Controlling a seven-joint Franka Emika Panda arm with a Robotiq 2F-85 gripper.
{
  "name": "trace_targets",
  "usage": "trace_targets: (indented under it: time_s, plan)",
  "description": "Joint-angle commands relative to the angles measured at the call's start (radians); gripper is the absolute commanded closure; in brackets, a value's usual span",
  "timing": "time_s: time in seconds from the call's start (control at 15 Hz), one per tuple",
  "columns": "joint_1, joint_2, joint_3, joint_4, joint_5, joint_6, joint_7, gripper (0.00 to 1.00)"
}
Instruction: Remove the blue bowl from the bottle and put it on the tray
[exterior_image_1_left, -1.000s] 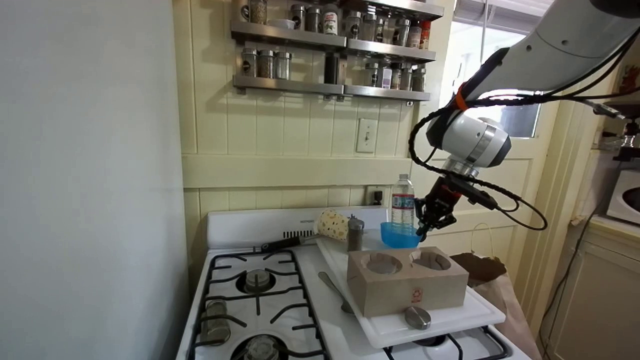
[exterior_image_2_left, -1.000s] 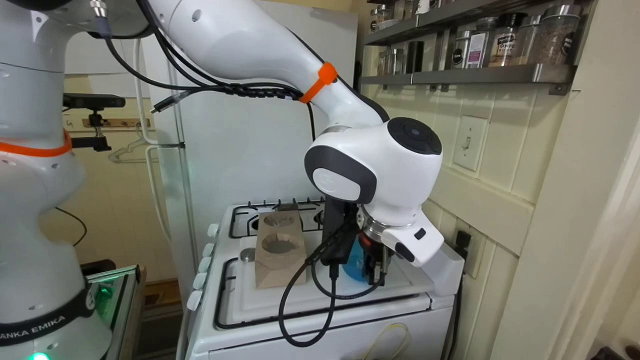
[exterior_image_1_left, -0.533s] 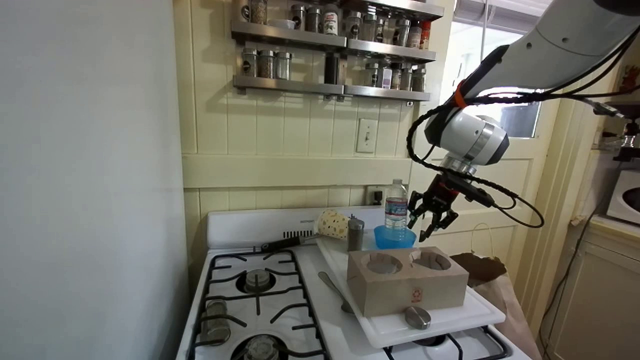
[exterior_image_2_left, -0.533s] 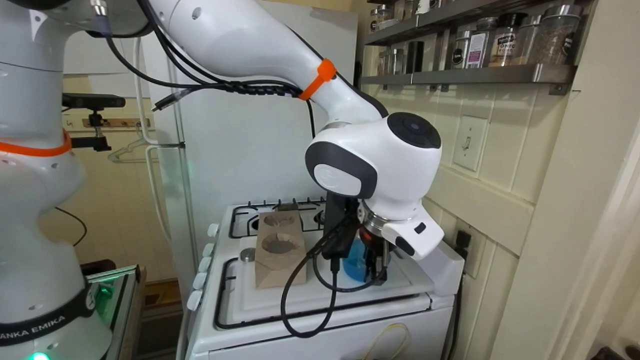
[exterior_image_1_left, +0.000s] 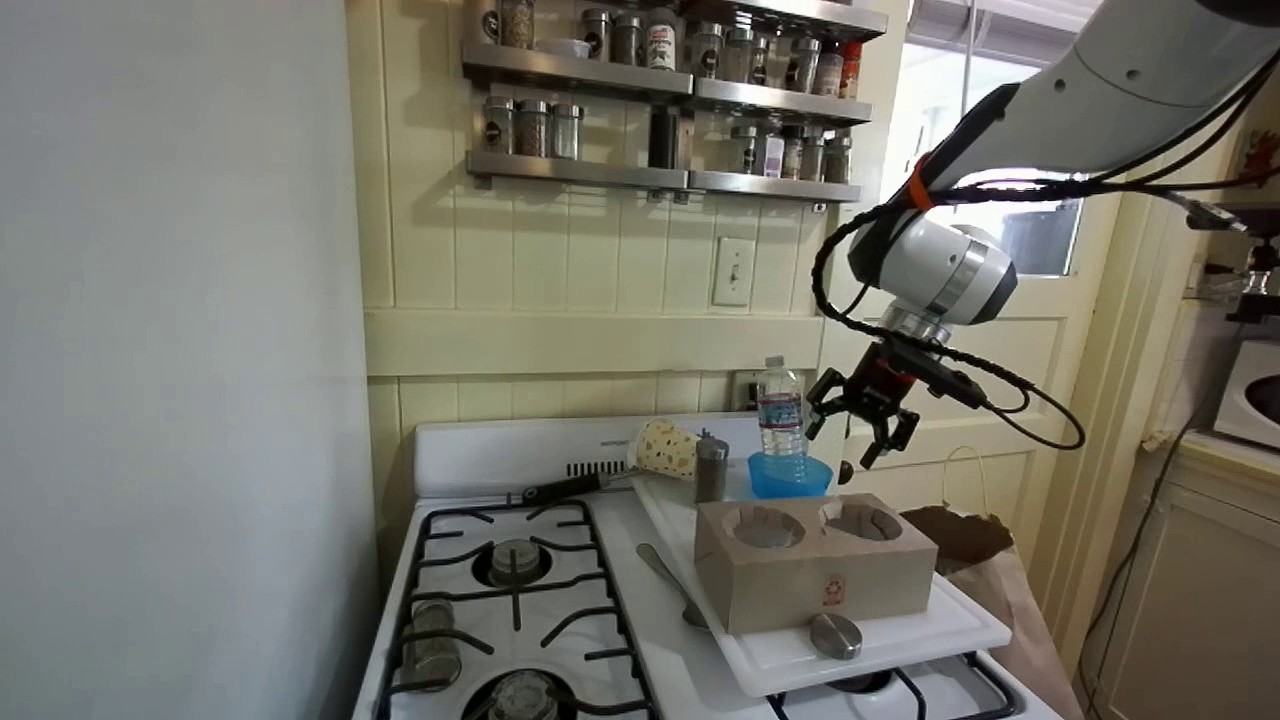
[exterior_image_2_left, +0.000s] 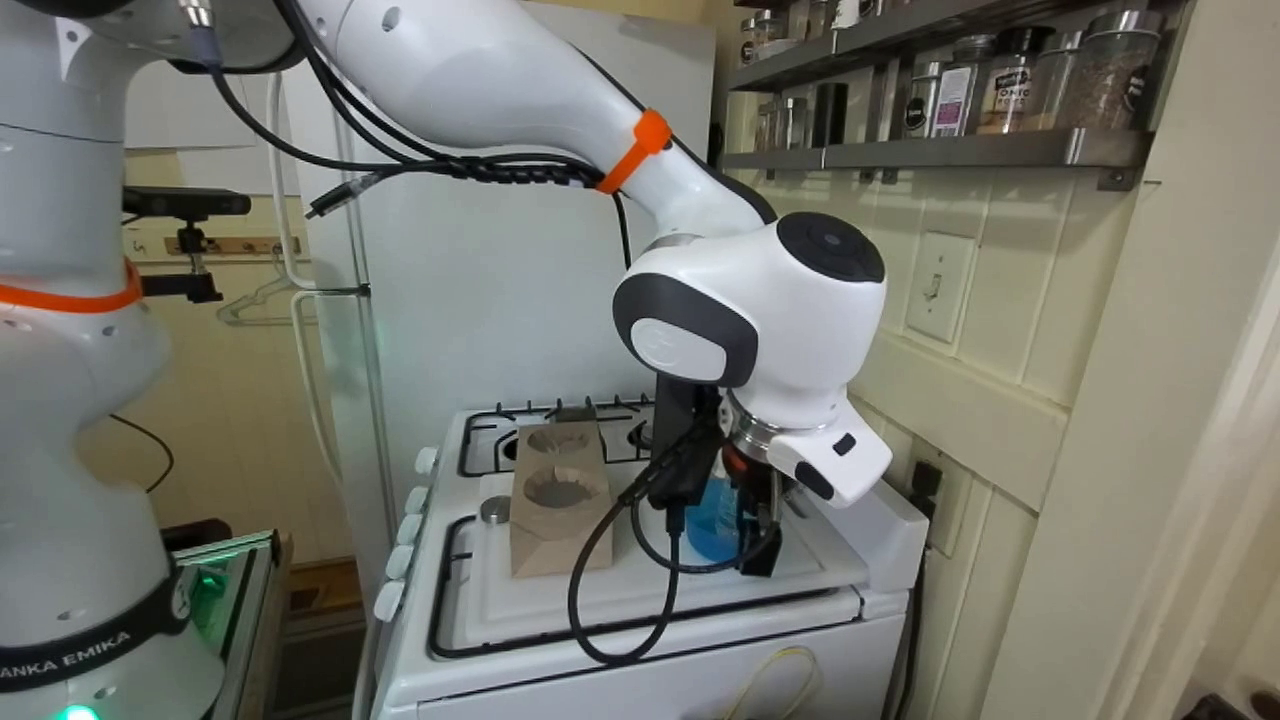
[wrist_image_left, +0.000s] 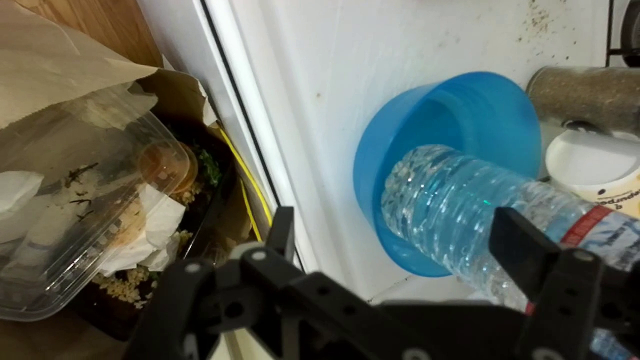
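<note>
The rounded white arm (exterior_image_2_left: 480, 90) has orange bands (exterior_image_2_left: 637, 150), black cables (exterior_image_2_left: 520, 172) and a black pincer (wrist_image_left: 398, 234).

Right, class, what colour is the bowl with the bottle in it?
Bright blue; the bowl shows best in the wrist view.

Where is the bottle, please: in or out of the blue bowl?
In: the wrist view shows the bottle with its base inside the blue bowl.

A gas stove (exterior_image_1_left: 630, 520), spice jars (exterior_image_1_left: 533, 128) and a fridge (exterior_image_2_left: 500, 300) make this a kitchen.
</note>
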Motion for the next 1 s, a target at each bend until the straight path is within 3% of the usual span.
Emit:
trace_targets:
  time_s: [0.0, 0.53, 0.73, 0.93]
  plan:
    - [-0.007, -0.046, -0.001, -0.020, -0.046, -0.065, 0.045, 0.00]
    - [-0.022, -0.224, -0.027, -0.036, -0.087, -0.504, -0.075, 0.00]
    - [-0.020, -0.311, -0.052, -0.032, -0.116, -0.595, -0.118, 0.00]
    - [-0.008, -0.398, -0.073, -0.026, -0.112, -0.657, -0.257, 0.00]
